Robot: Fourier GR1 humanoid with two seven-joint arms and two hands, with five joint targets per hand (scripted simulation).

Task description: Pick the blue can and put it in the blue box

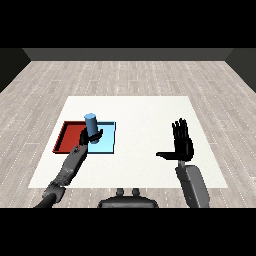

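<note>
The blue can [91, 123] stands upright at the left side of the light blue tray [108, 137], near the border with the red tray [67, 136]. My left hand [91, 136] is curled round the can's lower part, with the can's top showing above the fingers. Whether the can rests on the tray or hangs just above it I cannot tell. My right hand [181, 142] is raised over the right part of the table, fingers straight and thumb spread out, holding nothing.
The two trays lie side by side at the left of the white table [145, 112]. My left forearm [70, 167] reaches in from the lower left; my right forearm [192, 185] comes in from the lower right.
</note>
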